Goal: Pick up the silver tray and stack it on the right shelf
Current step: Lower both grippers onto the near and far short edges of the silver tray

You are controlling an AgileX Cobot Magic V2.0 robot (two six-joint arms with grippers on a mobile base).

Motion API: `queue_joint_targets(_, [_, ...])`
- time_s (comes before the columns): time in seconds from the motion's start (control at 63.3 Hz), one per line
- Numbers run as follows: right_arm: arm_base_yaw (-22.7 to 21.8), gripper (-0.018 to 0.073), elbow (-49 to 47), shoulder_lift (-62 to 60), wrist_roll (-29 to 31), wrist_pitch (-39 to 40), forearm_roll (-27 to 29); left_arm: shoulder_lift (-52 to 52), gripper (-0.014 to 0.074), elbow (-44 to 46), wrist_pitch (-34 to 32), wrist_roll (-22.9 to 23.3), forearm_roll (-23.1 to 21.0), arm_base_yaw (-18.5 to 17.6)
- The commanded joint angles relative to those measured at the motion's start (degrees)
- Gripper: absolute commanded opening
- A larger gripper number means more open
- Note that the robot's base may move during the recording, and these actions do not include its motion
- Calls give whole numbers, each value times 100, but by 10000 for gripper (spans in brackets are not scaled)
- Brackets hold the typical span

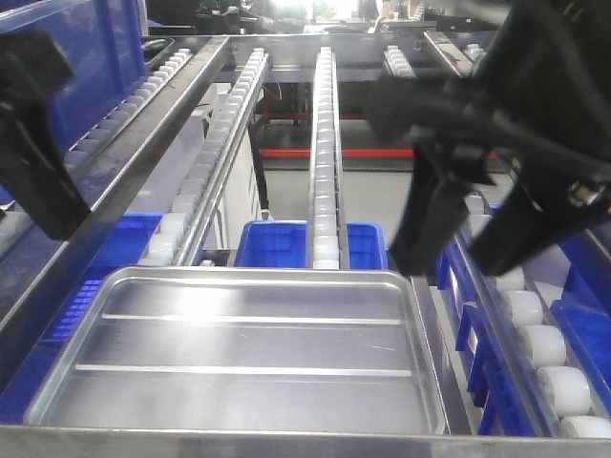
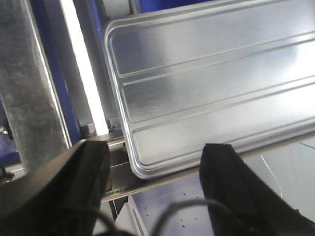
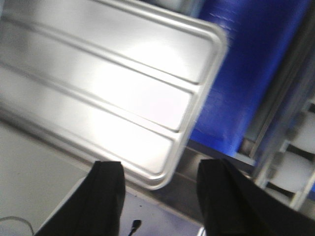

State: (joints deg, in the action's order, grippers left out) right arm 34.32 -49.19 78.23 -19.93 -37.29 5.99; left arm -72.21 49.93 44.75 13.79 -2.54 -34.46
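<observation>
The silver tray (image 1: 248,343) lies flat on the right shelf (image 1: 286,446), just behind the shelf's broad front bar, its two long ridges running left to right. My left gripper (image 1: 48,205) hangs above and to the left of the tray. In the left wrist view it (image 2: 155,169) is open, with nothing between the fingers, and the tray's near left corner (image 2: 142,167) lies below the gap. My right gripper (image 1: 458,253) hovers over the tray's near right corner. In the right wrist view it (image 3: 162,191) is also open and empty, above the tray's near right corner (image 3: 157,179).
Rails of white rollers (image 1: 325,143) slope away behind the tray, and another roller rail (image 1: 535,334) runs along the right side. Blue bins (image 1: 277,243) sit beneath the rails, and a tall blue bin (image 1: 86,57) stands at the far left. A steel side rail (image 2: 29,83) flanks the tray's left.
</observation>
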Motion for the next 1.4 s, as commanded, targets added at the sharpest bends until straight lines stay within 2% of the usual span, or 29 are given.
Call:
queue_joint_targets(0.0, [-59,449,-298,140,-854,112,-565,-177,307,248,-125,511,189,21])
queue_joint_targets(0.063, [-44,449,-356,291,-1096,170,-629,-410,306,248,-125,903,501,21])
queue_joint_targets(0.158, [-44,449,-398,492,-1198,332,-599,-686,306,248,-81,1216,821,21])
queue_joint_targets(0.284, [-44,449,-403,759,-1232,417,-599,-953,306,275,-114,1317,826,21])
queue_joint_targets(0.458, [-44,449,-403,1099,-1232,509,-599,-1161,306,275,-480,1497,814,21])
queue_joint_targets(0.774, [-39,449,-403,1289,-1232,864,-599,-1402,306,275,-919,1496,752,21])
queue_joint_targets(1.389, [-39,440,-403,1646,-1220,883,-629,-2058,283,275,-937,1496,778,21])
